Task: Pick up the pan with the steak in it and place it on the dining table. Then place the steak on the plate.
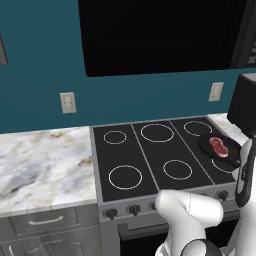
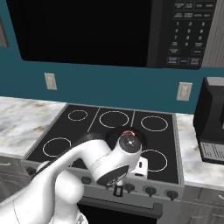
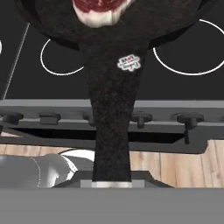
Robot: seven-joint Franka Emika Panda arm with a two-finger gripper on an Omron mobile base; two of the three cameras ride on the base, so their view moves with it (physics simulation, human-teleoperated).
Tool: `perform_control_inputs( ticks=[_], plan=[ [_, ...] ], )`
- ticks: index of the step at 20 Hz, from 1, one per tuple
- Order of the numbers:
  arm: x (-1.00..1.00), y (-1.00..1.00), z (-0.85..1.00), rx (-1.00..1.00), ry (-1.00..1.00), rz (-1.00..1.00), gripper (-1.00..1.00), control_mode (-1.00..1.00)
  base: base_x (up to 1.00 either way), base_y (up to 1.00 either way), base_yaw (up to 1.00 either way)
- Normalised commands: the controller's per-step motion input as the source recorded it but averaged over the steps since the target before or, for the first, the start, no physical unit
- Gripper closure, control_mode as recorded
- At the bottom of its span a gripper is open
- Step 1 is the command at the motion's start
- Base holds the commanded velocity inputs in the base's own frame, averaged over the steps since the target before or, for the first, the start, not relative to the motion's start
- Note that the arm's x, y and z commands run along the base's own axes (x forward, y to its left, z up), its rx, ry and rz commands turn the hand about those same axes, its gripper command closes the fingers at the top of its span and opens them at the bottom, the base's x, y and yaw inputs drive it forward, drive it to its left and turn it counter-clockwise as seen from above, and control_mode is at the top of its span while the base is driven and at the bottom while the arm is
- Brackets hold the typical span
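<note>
The claw is pinched on the end of the pan's handle, which runs straight ahead of it to the pan. The steak lies in the pan, beyond the handle. Below pan and claw are the black stovetop and its knobs.

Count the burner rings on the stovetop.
6. On the stovetop, three rings run along the back: left, middle, right. Front row: left, right, and a middle one, hidden behind the arm in the right base view.
</note>
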Motion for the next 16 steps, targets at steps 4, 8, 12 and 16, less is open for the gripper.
perform_control_inputs(
  ticks=[4,8,12,16],
  plan=[
    [-0.27,0.23,0.58,0.01,0.11,0.26,1.00,-1.00,0.00,0.00,0.00],
    [-0.16,0.14,0.53,0.05,0.11,0.29,1.00,-1.00,0.00,0.00,0.00],
    [-0.10,0.23,0.52,0.09,0.04,0.24,1.00,-1.00,0.00,0.00,0.00],
    [-0.07,0.37,0.51,0.10,0.00,0.19,1.00,-1.00,0.00,0.00,0.00]
  ],
)
